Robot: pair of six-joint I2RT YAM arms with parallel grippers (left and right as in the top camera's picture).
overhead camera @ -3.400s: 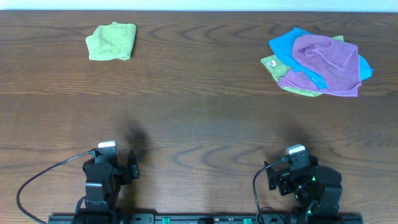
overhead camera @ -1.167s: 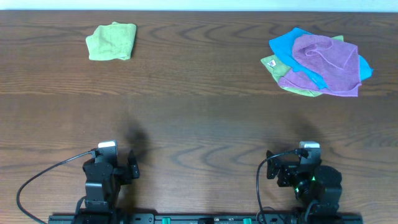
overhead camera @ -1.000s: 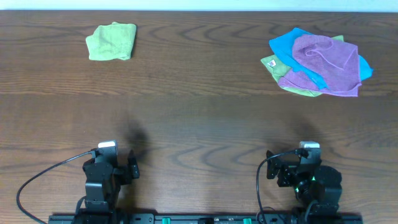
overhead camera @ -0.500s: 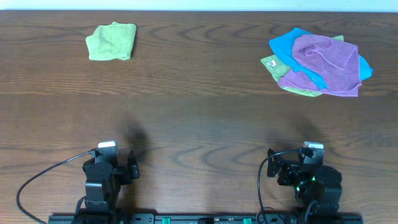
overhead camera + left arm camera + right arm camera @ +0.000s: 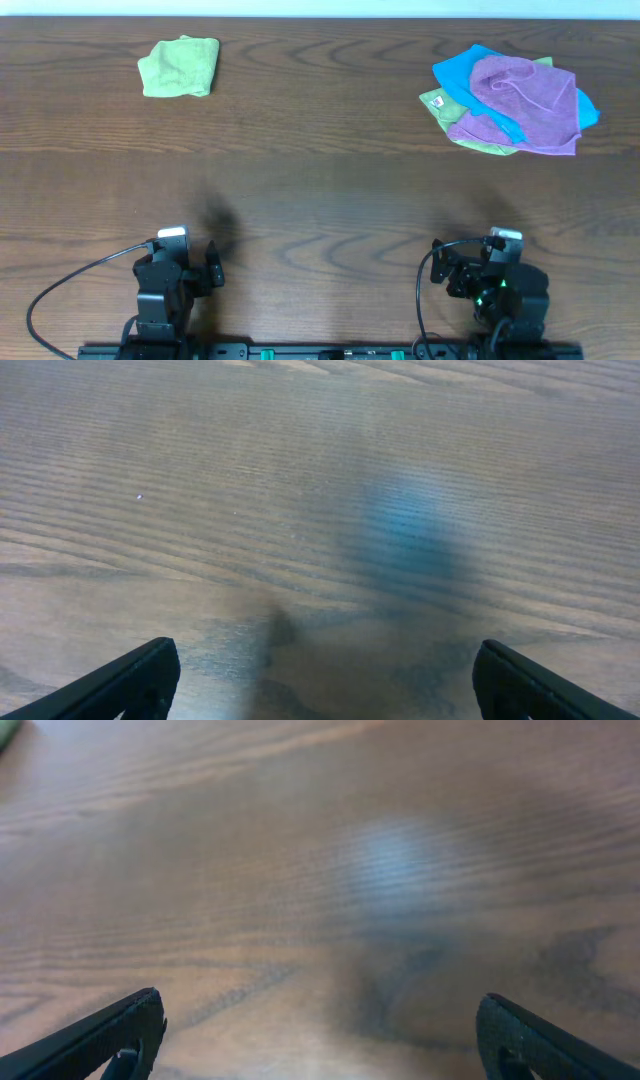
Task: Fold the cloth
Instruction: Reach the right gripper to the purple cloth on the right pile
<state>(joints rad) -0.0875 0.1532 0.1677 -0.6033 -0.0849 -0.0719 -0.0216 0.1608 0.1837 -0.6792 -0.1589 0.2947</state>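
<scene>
The magenta-purple cloth (image 5: 530,102) lies crumpled on top of a pile at the table's far right, over a bright blue cloth (image 5: 462,76) and a light green cloth (image 5: 440,102). My left gripper (image 5: 190,268) rests at the near left edge of the table, far from the pile. Its black fingers (image 5: 130,682) stand wide apart over bare wood, so it is open and empty. My right gripper (image 5: 482,268) sits at the near right, well short of the cloth. Its fingers (image 5: 115,1038) are spread wide too, open with nothing between them.
A folded light green cloth (image 5: 180,67) lies alone at the far left. The dark wooden table (image 5: 320,190) spans the whole overhead view. Black cables (image 5: 70,285) trail from the arm bases along the near edge.
The right arm's wrist has shifted slightly to the right near its base. The left arm and all the cloths have stayed where they were.
</scene>
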